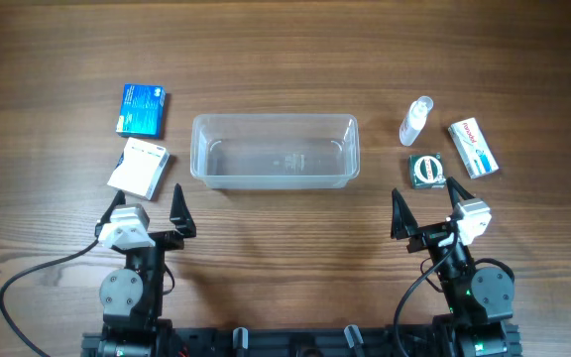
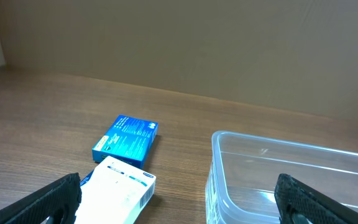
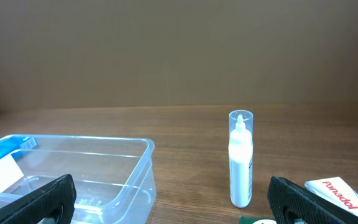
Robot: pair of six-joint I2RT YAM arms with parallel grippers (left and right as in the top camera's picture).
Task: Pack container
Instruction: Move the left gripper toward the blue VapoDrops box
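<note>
The clear plastic container (image 1: pixel 275 151) stands empty at the table's middle; it also shows in the left wrist view (image 2: pixel 291 174) and the right wrist view (image 3: pixel 73 171). Left of it lie a blue box (image 1: pixel 141 108) (image 2: pixel 125 139) and a white box (image 1: pixel 139 167) (image 2: pixel 118 190). Right of it stand a small clear spray bottle (image 1: pixel 415 120) (image 3: pixel 240 158), a green box (image 1: pixel 426 169) and a white and red box (image 1: pixel 473 147) (image 3: pixel 339 194). My left gripper (image 1: pixel 150 210) (image 2: pixel 179 208) is open and empty, near the white box. My right gripper (image 1: pixel 425 206) (image 3: pixel 169 208) is open and empty, near the green box.
Both arm bases sit at the table's near edge, with a black cable (image 1: pixel 28 283) looping at the left. A plain brown wall (image 2: pixel 185 43) stands behind the table.
</note>
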